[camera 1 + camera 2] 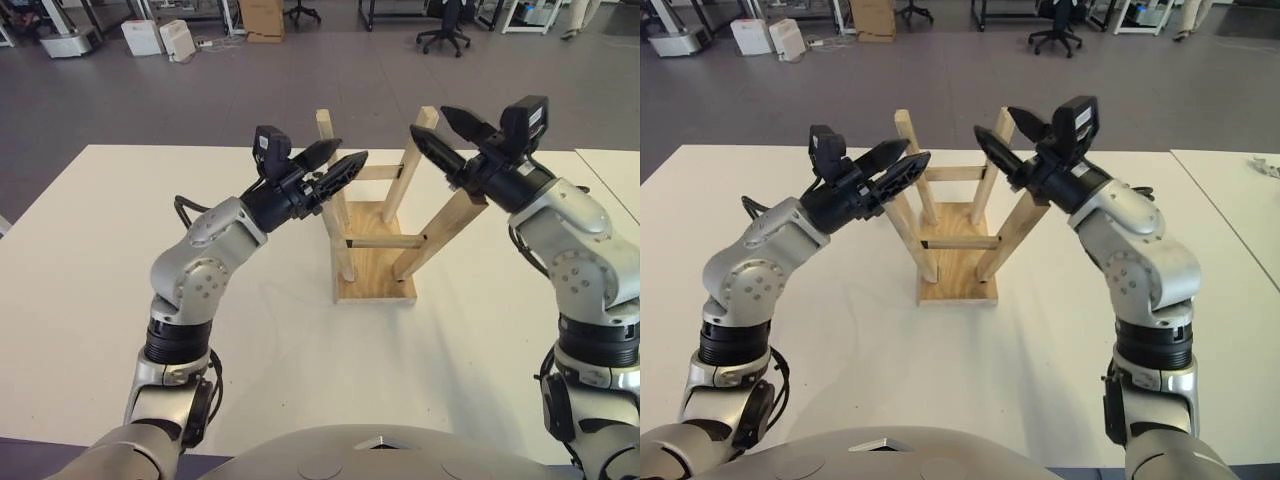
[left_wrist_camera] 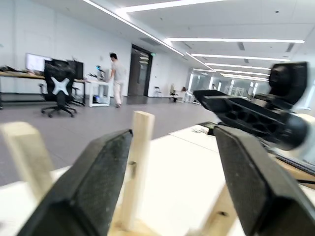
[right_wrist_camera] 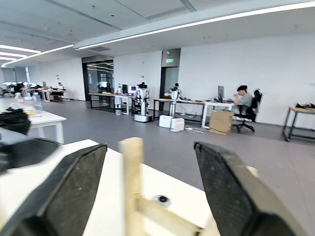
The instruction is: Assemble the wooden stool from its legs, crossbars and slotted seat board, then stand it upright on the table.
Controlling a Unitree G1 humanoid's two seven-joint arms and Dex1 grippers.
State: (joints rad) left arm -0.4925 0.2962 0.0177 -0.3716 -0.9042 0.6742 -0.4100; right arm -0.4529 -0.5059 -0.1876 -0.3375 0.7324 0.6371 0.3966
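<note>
The wooden stool stands upside down in the middle of the white table (image 1: 80,250). Its seat board (image 1: 375,288) lies flat on the table, and the legs (image 1: 411,170) point up and lean outward. Crossbars (image 1: 385,241) join the legs. My left gripper (image 1: 352,150) is open at the top of the stool's left legs (image 2: 138,167), with one leg seen between its fingers (image 2: 88,187). My right gripper (image 1: 428,120) is open at the top of the right legs (image 3: 132,187), its fingers (image 3: 231,191) spread wide. Neither gripper holds anything.
A second white table (image 1: 612,168) stands to the right across a gap. Beyond the table's far edge is open grey floor with office chairs (image 1: 443,30) and boxes (image 1: 262,20). There is bare tabletop to the left, right and front of the stool.
</note>
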